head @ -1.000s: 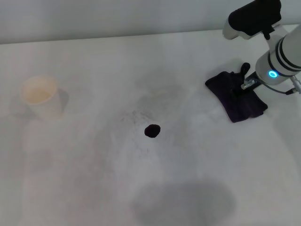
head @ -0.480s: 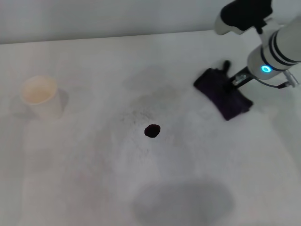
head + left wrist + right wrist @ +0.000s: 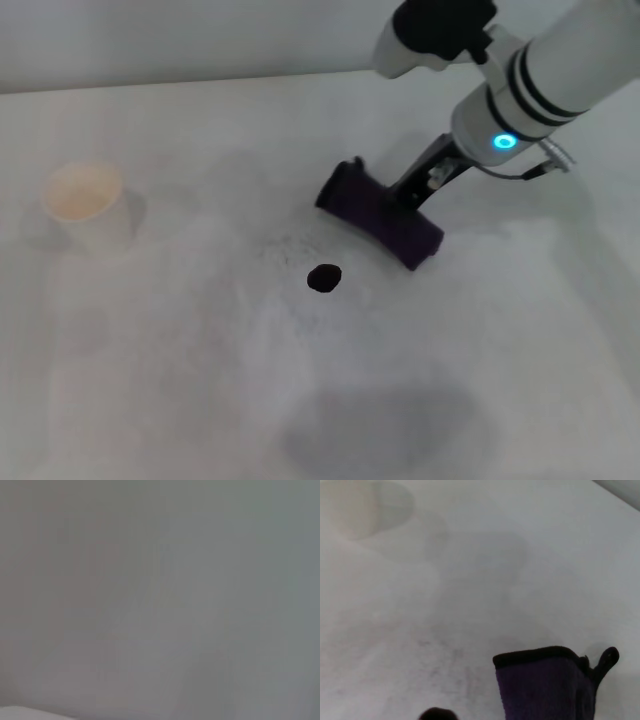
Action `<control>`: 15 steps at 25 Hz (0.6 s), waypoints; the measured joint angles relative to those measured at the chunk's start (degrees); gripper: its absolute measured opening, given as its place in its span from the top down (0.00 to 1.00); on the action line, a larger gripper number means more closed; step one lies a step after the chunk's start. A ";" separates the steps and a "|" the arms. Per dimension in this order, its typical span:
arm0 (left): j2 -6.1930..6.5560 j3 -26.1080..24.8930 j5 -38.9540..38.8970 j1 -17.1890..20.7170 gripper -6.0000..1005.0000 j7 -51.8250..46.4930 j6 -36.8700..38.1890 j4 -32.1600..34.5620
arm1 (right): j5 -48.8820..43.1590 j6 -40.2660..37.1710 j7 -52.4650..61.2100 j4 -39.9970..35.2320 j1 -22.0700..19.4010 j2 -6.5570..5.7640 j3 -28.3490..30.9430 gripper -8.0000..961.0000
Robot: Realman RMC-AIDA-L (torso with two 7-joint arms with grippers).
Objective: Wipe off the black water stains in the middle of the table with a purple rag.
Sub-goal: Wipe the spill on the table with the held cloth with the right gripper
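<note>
The black water stain (image 3: 323, 278) is a small round blot in the middle of the white table (image 3: 180, 380). The purple rag (image 3: 380, 215), dark and folded, hangs from my right gripper (image 3: 408, 195), which is shut on it, just behind and to the right of the stain and apart from it. In the right wrist view the rag (image 3: 545, 685) shows its loop tab (image 3: 607, 657), and the stain (image 3: 437, 714) sits at the picture's edge. My left gripper is out of view.
A white cup (image 3: 85, 203) stands at the table's left, also in the right wrist view (image 3: 350, 510). Faint grey speckled smudges (image 3: 285, 245) lie just behind the stain. The left wrist view shows only a blank grey surface.
My right gripper has carried the rag leftward from the table's right side to a spot close to the stain. The stain and cup have not moved.
</note>
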 joint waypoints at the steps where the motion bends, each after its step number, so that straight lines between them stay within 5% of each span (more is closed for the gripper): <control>1: 0.02 -0.07 0.00 -0.10 0.11 0.01 0.11 0.03 | 1.05 0.03 -0.26 0.18 0.18 0.02 -1.28 0.90; 15: -0.13 -0.74 0.00 -0.91 0.11 -0.25 0.47 0.85 | 10.47 -10.48 -3.70 6.35 0.81 0.38 -16.16 0.90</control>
